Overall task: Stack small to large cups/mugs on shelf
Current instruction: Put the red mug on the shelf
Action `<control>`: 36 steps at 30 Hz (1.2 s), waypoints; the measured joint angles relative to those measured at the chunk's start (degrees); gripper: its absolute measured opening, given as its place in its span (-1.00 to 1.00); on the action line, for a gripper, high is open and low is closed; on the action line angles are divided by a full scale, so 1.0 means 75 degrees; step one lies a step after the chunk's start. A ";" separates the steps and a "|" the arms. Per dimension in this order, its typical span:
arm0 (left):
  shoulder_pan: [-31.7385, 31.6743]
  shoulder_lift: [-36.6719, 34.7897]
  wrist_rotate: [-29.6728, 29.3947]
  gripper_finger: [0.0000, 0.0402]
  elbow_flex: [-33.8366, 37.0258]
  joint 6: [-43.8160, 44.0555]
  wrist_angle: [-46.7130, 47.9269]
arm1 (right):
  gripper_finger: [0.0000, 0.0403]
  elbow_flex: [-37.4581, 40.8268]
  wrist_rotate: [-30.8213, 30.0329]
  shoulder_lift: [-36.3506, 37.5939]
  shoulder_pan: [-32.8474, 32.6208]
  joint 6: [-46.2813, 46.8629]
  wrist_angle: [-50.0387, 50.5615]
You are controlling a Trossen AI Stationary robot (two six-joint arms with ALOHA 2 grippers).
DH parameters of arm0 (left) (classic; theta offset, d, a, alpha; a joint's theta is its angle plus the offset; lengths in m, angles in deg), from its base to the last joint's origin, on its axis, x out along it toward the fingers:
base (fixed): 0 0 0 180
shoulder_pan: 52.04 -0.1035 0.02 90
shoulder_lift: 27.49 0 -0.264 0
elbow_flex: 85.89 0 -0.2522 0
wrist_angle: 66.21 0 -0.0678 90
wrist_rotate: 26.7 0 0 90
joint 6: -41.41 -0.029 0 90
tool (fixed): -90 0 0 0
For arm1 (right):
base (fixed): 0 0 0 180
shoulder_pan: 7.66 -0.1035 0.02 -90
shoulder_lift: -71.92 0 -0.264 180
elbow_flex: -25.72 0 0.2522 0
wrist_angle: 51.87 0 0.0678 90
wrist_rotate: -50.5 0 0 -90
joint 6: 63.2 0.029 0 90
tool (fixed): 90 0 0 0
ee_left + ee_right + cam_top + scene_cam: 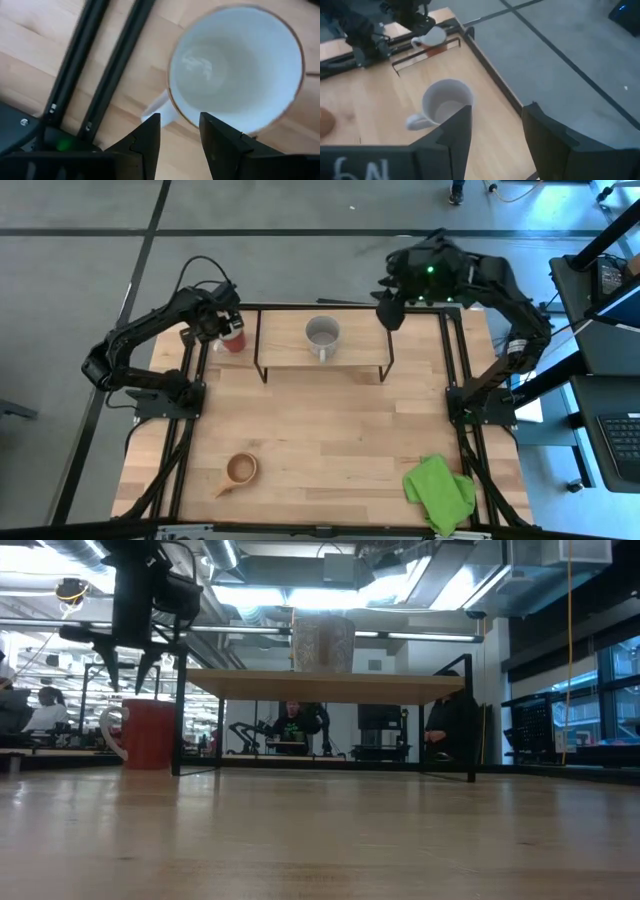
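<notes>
The red mug [150, 733], cream inside [235, 65], stands on its base on the table just left of the shelf [325, 686]. My left gripper [127, 675] hangs open a little above its rim, fingers pointing down over the handle side [157, 107], touching nothing. The grey mug [322, 335] stands upright on the middle of the shelf board. My right gripper [389, 315] is raised over the shelf's far right corner, open, with nothing between its fingers [498, 107]. The small wooden cup [241, 470] sits on the table near the front left.
A crumpled green cloth [438, 492] lies at the table's front right corner. Black frame rails [196, 395] run along both sides of the tabletop. The shelf board has bare room on either side of the grey mug. People sit at desks in the room behind.
</notes>
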 joint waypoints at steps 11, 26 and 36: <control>-0.0092 -0.0003 -0.0805 -0.35 0.0114 0.0171 -0.0065 | -0.13 -0.0002 0.0056 0.0208 0.0367 -0.0364 0.0052; -0.0188 -0.0003 -0.0746 -0.35 0.0875 0.0166 -0.0890 | -0.13 -0.0002 0.0181 0.0208 0.0372 -0.0560 0.0044; -0.0185 -0.0003 -0.0975 -0.39 0.0875 -0.0262 -0.1079 | -0.13 -0.0002 0.0169 0.0208 0.0372 -0.0562 0.0035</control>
